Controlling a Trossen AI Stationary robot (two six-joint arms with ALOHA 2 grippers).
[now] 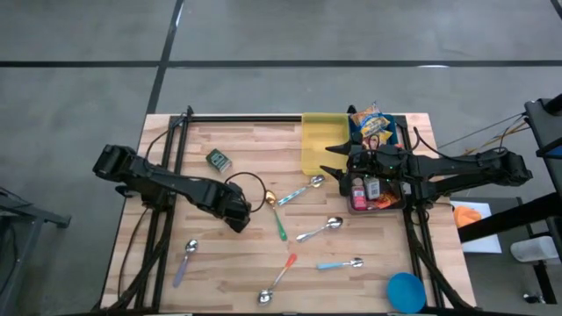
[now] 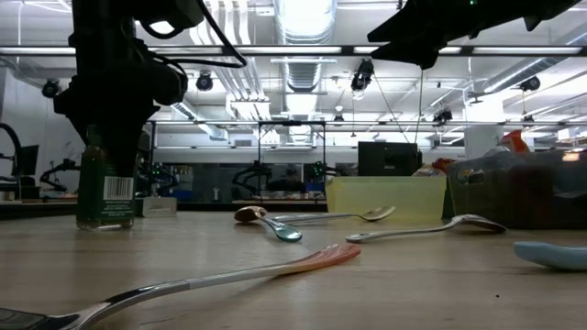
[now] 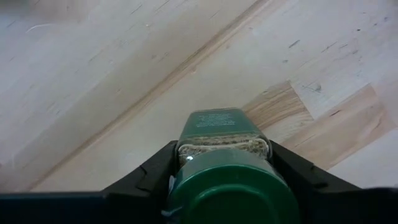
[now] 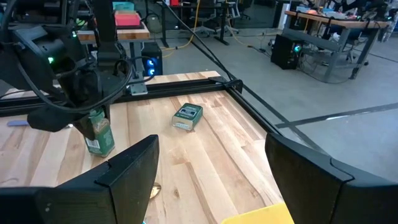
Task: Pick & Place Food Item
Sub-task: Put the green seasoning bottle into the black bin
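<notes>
The left gripper (image 3: 217,180) is standing at centre-left of the high view, its fingers bracketing an upright green-capped jar (image 2: 104,188) on the table (image 1: 237,254); whether they are clamping it cannot be told. Transfer is not yet done. The right gripper (image 4: 211,165) is waiting spread above the food bin (image 1: 378,200)

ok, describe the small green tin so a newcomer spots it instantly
Start at the wooden table, on its left half toward the far edge. The green tin lies flat there, alone beyond the left gripper. Unlike the upright green-capped jar under that gripper, it is low and rectangular.
</notes>
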